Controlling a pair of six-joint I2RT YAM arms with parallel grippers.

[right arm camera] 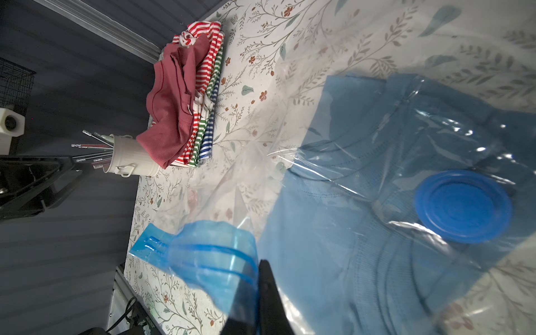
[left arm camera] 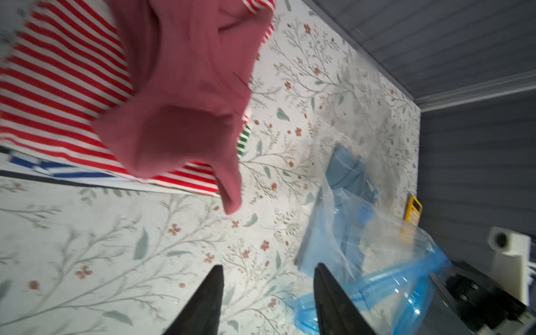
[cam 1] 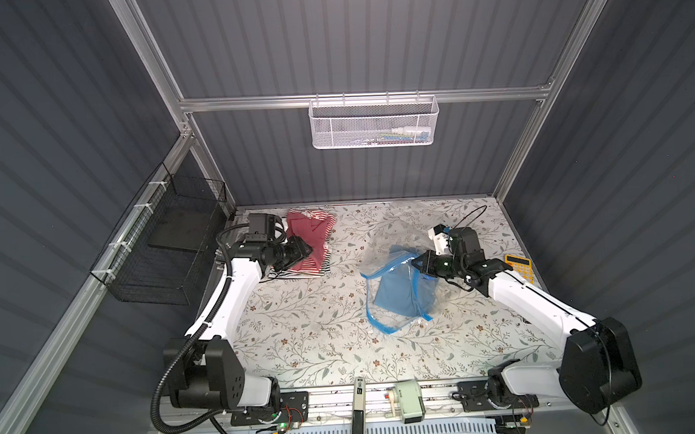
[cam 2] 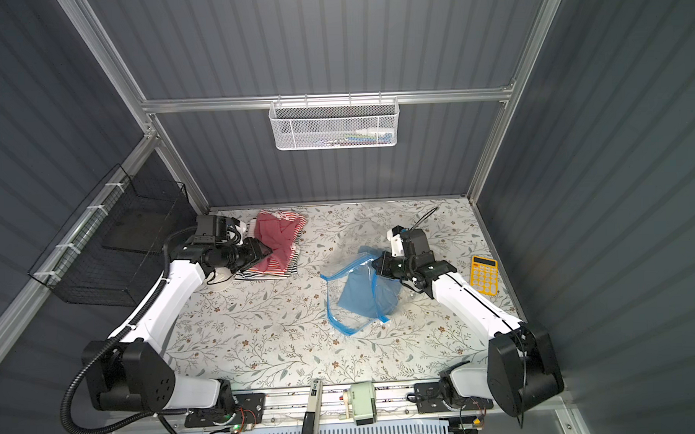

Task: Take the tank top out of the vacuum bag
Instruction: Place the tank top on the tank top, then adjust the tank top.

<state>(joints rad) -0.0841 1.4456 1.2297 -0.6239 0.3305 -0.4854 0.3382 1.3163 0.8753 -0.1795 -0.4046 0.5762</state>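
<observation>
1. I am planning this: vacuum bag's mouth kept raised, left fingers going in for the blue tank top inside.
2. My right fingers are pinching shut on its zip strip, right of the desk's centre.
3. My left fingers are hanging part-open, empty, near the far left corner.

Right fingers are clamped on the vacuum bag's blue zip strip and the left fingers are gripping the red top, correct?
No. The left wrist view shows the left gripper open and empty, fingers apart over the table; the red top lies loose on the striped pile. The right gripper is clamped on the zip strip of the vacuum bag.
</observation>
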